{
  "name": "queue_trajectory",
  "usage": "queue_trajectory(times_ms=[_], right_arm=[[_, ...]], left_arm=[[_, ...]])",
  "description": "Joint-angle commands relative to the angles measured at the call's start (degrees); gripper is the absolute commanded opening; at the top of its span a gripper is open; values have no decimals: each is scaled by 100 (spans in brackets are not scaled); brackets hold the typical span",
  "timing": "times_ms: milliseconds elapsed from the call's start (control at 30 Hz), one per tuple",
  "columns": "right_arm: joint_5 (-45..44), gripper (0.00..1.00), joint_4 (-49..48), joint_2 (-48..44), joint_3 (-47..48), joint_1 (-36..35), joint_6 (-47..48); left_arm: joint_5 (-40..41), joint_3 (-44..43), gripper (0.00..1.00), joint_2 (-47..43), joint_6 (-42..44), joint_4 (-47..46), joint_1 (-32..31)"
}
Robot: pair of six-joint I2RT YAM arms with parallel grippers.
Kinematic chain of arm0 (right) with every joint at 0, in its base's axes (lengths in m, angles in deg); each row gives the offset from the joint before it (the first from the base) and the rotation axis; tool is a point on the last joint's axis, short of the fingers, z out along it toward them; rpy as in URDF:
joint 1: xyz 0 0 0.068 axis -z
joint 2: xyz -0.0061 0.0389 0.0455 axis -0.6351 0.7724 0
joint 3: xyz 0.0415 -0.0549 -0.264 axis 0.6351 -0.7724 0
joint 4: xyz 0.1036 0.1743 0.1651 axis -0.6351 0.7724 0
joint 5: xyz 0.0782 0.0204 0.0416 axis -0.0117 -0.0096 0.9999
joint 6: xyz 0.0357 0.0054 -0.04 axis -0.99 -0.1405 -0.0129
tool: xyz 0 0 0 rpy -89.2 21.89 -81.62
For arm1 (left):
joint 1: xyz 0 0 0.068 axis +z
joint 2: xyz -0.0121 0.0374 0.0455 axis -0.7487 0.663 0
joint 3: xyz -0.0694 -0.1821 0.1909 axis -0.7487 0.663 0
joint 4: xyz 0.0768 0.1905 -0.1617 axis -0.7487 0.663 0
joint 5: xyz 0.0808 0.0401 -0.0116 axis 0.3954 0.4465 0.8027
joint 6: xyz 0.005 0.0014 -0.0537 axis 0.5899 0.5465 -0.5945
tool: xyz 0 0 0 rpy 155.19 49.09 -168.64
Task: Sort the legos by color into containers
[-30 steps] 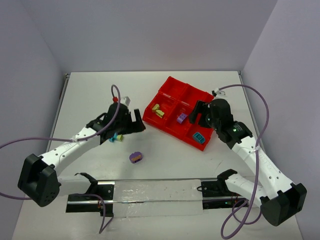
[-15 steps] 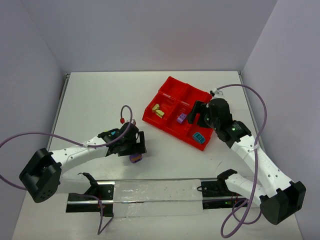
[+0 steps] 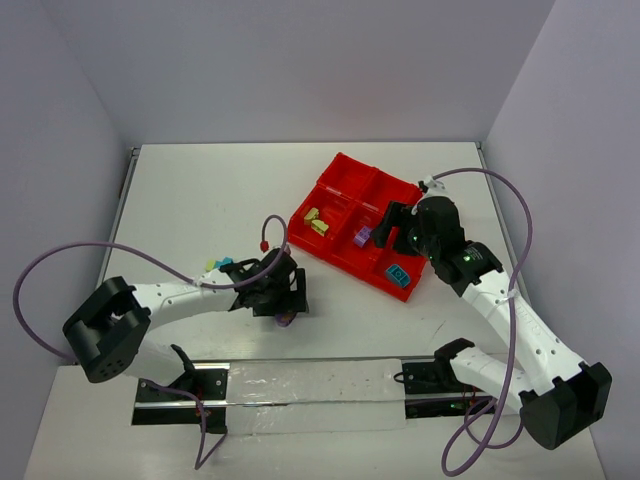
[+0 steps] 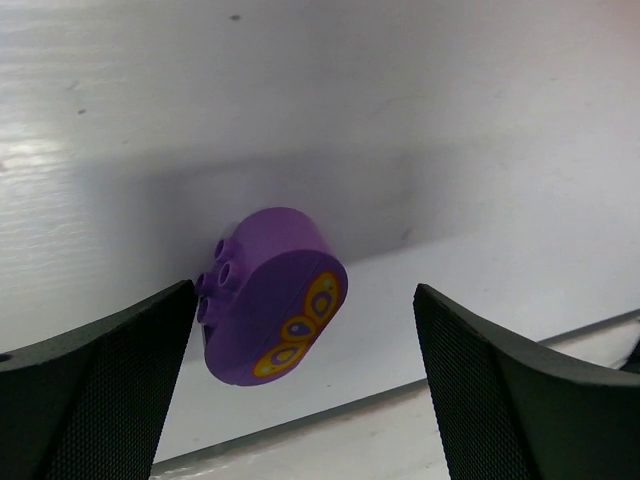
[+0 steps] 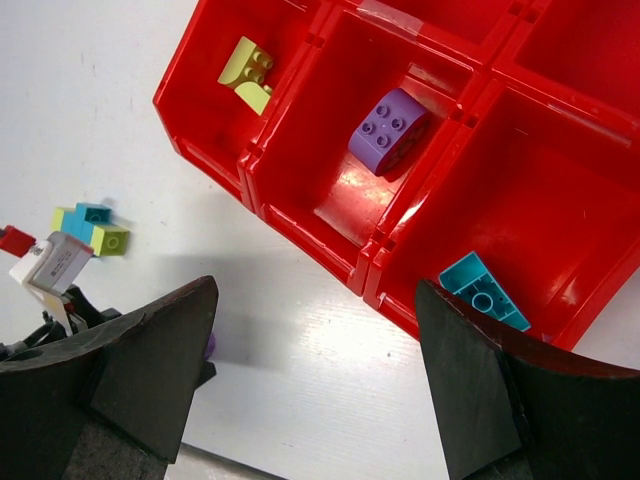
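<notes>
Toward seven o'clock from the red tray (image 3: 345, 165), low over the white tabletop (image 3: 200, 190), the left claw (image 4: 304, 292) straddles a purple brick (image 4: 272, 295) with its jaws apart. The brick lies tipped on its side, studs toward the nine o'clock finger and a yellow-printed face toward the camera. Nothing is clamped: a clear gap shows at three o'clock, while the other finger stands just beside the studs. I read this as lining up a pinch.

The right claw (image 5: 312, 290), jaws apart and empty, hovers over the tray, probably keeping clear. A pair of yellow pieces (image 5: 248, 72), a purple piece (image 5: 388, 128) and a teal piece (image 5: 482, 295) each sit in their own compartment, so the brick likely belongs in the purple cell. A teal-and-yellow cluster (image 3: 220, 265) lies loose at ten o'clock of the left claw.
</notes>
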Motion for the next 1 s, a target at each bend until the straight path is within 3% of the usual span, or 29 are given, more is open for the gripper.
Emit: queue_trajectory(times_ms=[0,300,533,700,967], right_arm=[[91,87,-283,-65,-138,-23,21],[259,87,-297,-108,-521,-185,-46],[257,87,-305,-190,-666,-261,-101],[220,87,-265,-160,-648,-336,-103],[131,87,-188,-269,-616,-400,-166]], left_arm=[[-195,-424,96,-61,-46,-317,-36],[-158,-766,98,-403,215,240,-36],[51,-216,97,-711,233,311,-11],[-375,157,96,-852,172,-31,12],[-1415,121,94,-269,76,-1045,20]])
